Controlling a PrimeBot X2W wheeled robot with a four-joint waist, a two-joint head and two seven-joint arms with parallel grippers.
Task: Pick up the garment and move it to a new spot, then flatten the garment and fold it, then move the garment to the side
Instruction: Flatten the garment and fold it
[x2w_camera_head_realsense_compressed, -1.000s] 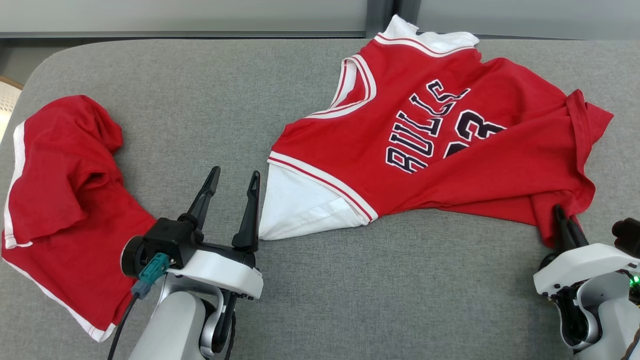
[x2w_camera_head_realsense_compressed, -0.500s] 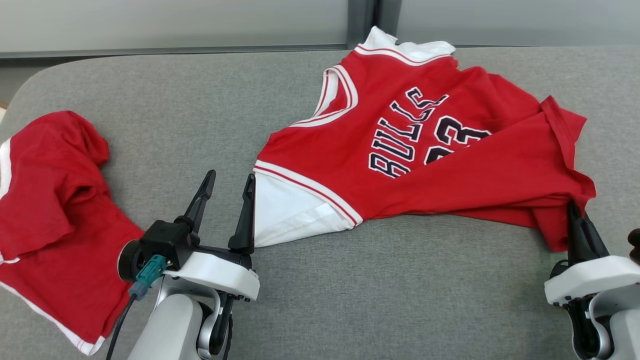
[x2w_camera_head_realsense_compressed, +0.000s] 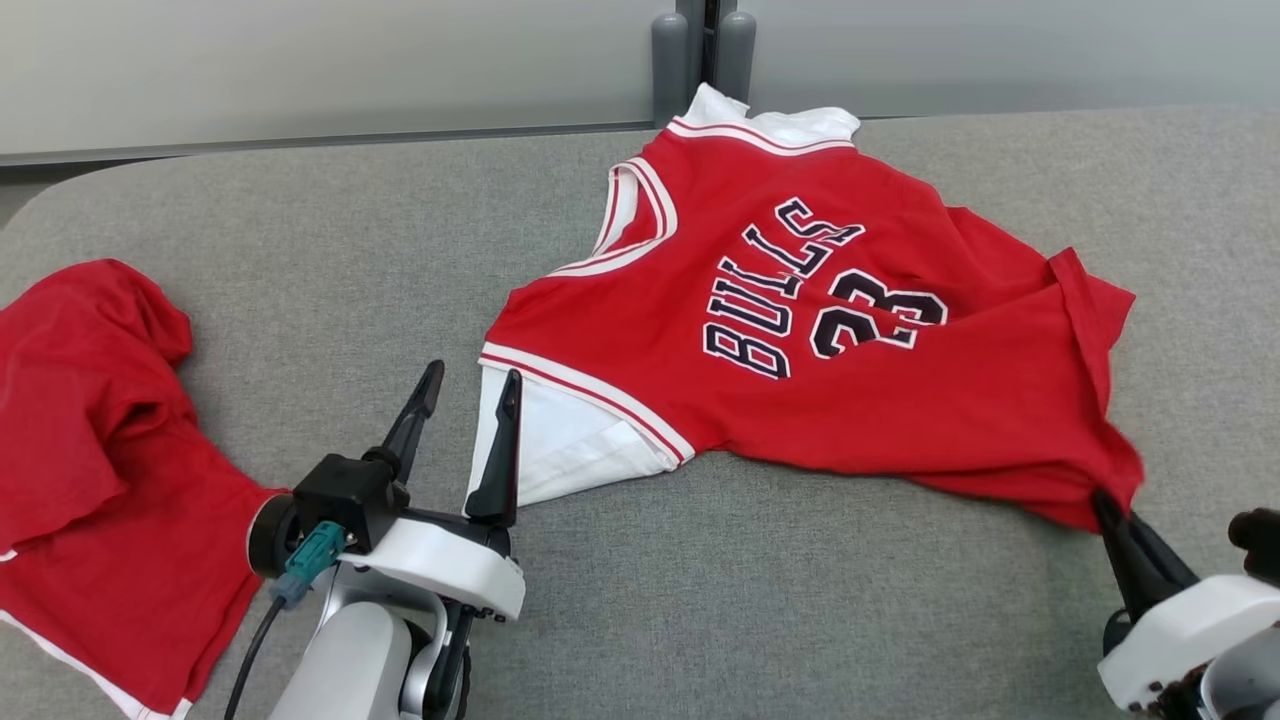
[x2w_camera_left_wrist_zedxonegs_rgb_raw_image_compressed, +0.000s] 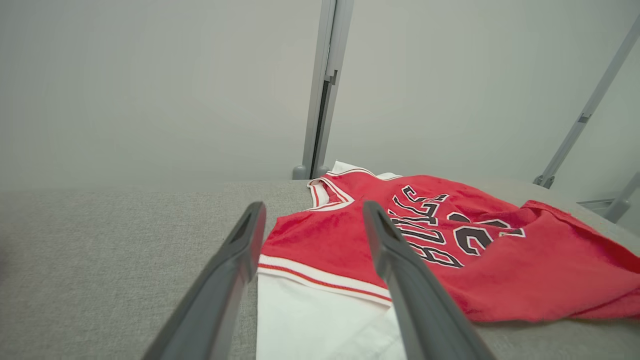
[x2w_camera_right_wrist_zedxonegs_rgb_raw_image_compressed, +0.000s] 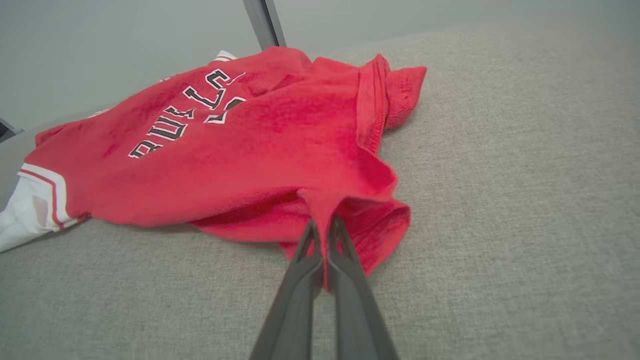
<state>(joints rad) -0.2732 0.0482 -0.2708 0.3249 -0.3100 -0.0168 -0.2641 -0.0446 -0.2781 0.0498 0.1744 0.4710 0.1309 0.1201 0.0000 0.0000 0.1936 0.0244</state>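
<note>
The garment (x2w_camera_head_realsense_compressed: 900, 400) is a red "BULLS 23" jersey with white sleeves, lying crumpled across the middle and right of the grey table (x2w_camera_head_realsense_compressed: 300, 250). My right gripper (x2w_camera_head_realsense_compressed: 1105, 505) is shut on its near right corner, and the red cloth bunches between the closed fingers (x2w_camera_right_wrist_zedxonegs_rgb_raw_image_compressed: 324, 225) on the garment (x2w_camera_right_wrist_zedxonegs_rgb_raw_image_compressed: 250, 160). My left gripper (x2w_camera_head_realsense_compressed: 472, 375) stands open just left of the white sleeve (x2w_camera_head_realsense_compressed: 560, 440), holding nothing. In the left wrist view the open left gripper (x2w_camera_left_wrist_zedxonegs_rgb_raw_image_compressed: 314, 210) frames the sleeve's striped edge, with the garment (x2w_camera_left_wrist_zedxonegs_rgb_raw_image_compressed: 500, 270) spread beyond it.
A second red piece of clothing (x2w_camera_head_realsense_compressed: 90, 450) with white trim lies bunched at the table's left edge, beside my left arm. A grey post (x2w_camera_head_realsense_compressed: 700, 50) and a pale wall stand behind the table's far edge. Bare grey cloth runs along the near side.
The head camera has shifted. My right gripper has finished shutting on the jersey's corner and drawn it toward the near edge, uncovering the number. The left gripper stays open in place.
</note>
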